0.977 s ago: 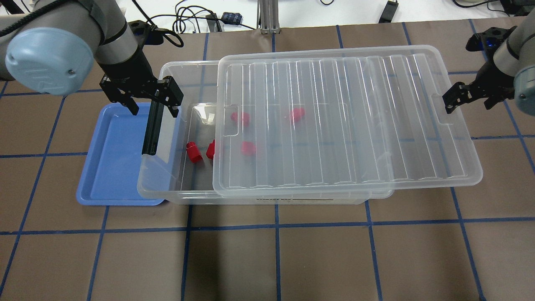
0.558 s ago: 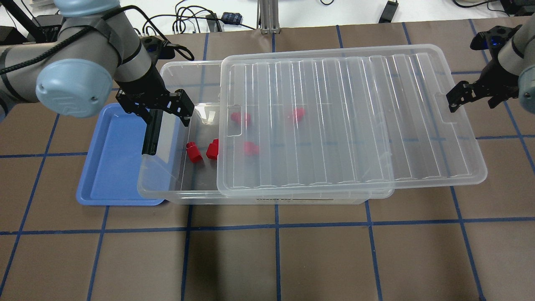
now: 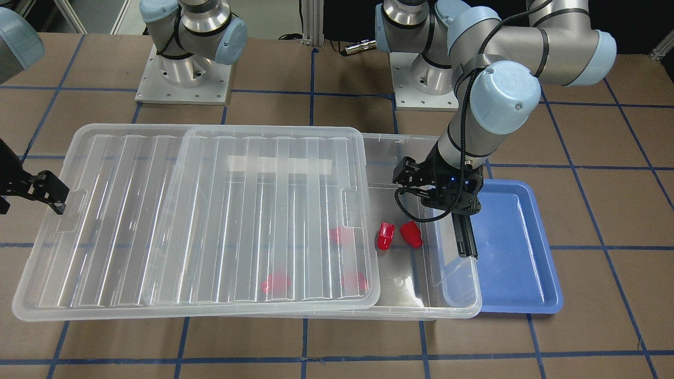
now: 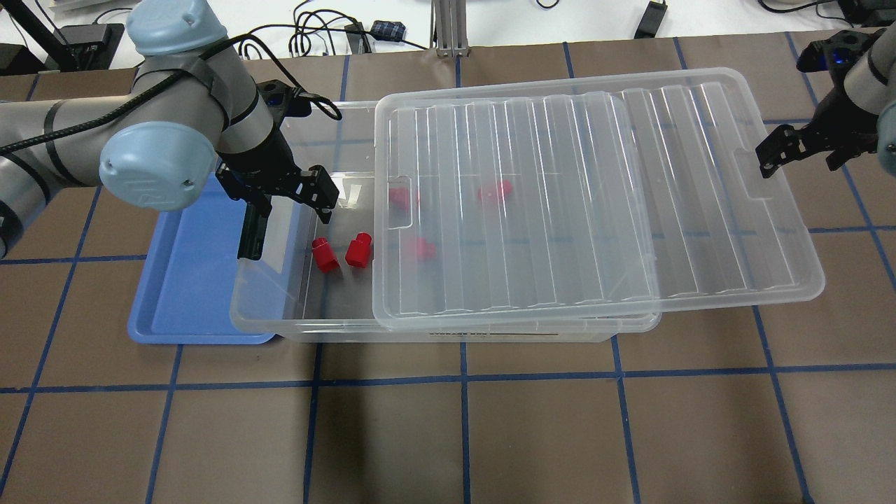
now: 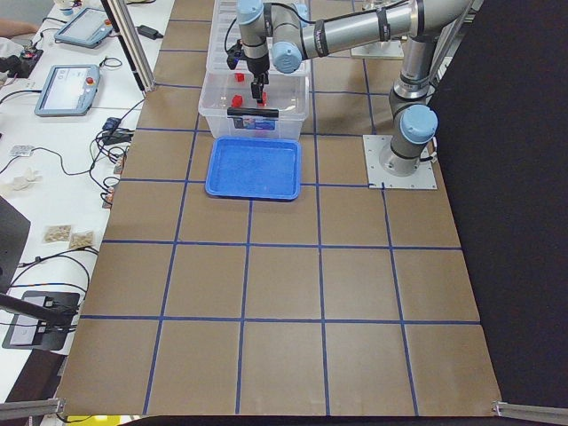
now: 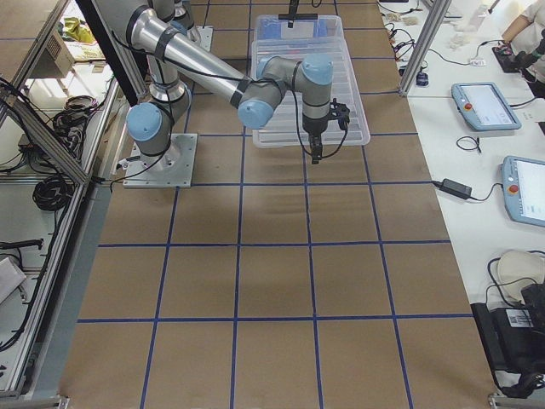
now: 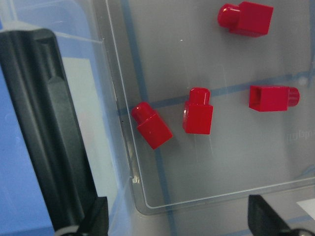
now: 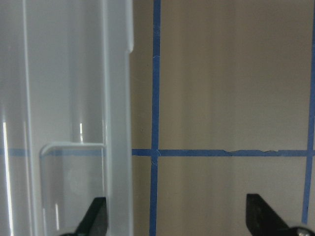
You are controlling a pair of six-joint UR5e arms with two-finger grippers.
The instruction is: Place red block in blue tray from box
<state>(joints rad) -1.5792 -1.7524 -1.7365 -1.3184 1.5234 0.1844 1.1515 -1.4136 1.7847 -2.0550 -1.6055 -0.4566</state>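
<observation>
The clear box (image 4: 280,318) has its ribbed lid (image 4: 595,196) slid to the right, so its left end is open. Two red blocks (image 4: 324,255) (image 4: 358,250) lie uncovered on the box floor; three more show blurred under the lid. The left wrist view shows several blocks (image 7: 198,112). My left gripper (image 4: 292,204) is open and empty above the box's open end, just behind the two blocks. The blue tray (image 4: 182,287) lies left of the box, partly under it. My right gripper (image 4: 798,150) is open at the lid's right edge (image 8: 118,98).
The black latch bar (image 4: 252,231) stands on the box's left end wall, close beside my left gripper. The box's left end overhangs the tray's right side. Cables and a metal post (image 4: 448,28) lie along the table's far edge.
My left gripper moved down over the box's open end. The lid slid further right with my right gripper, fully uncovering the second red block.
</observation>
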